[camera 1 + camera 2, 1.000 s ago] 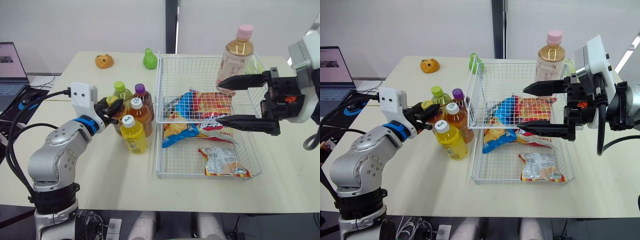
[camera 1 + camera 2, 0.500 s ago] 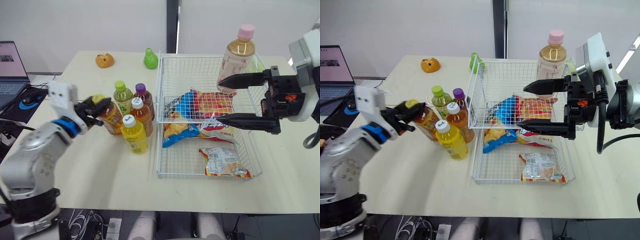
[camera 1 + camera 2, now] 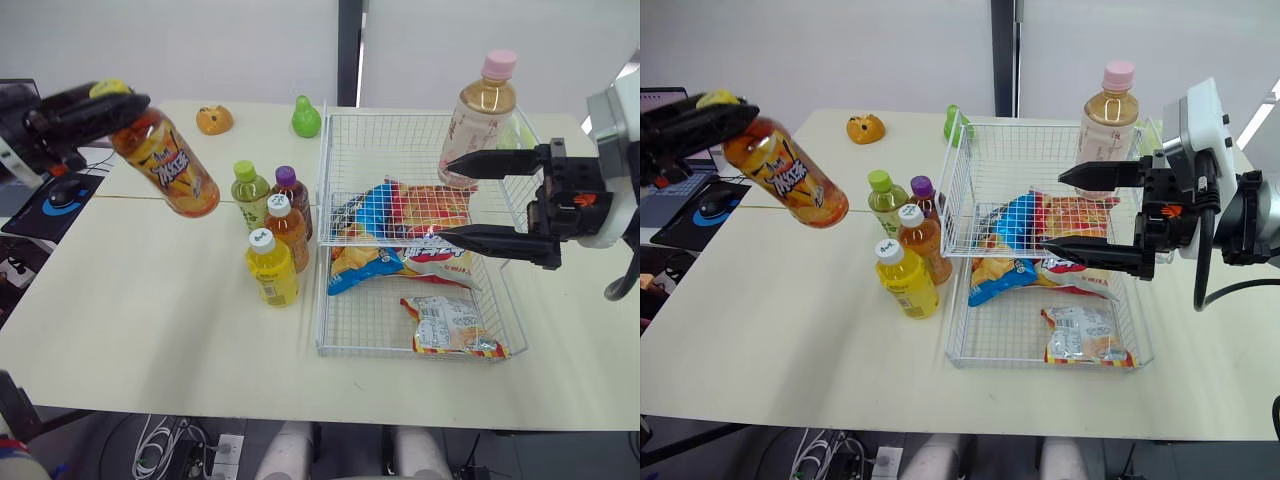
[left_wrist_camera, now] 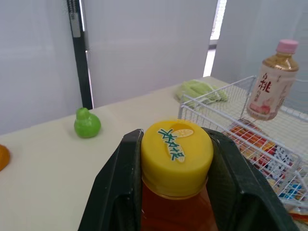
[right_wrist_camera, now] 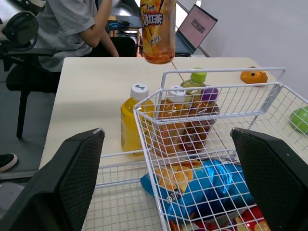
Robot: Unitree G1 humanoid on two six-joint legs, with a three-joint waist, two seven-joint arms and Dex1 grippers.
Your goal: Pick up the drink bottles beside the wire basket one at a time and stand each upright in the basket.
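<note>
One orange bottle (image 3: pixel 166 166) aloft in left claw (image 3: pixel 92 102), outside basket (image 3: pixel 415 113).

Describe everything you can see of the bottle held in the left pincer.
The bottle is clear plastic holding amber-orange drink, with a yellow cap bearing a citrus print and an orange lettered label. The left pincer grips it at the cap and neck. It hangs tilted, cap leaning to the robot's left, above the table, touching nothing else.
</note>
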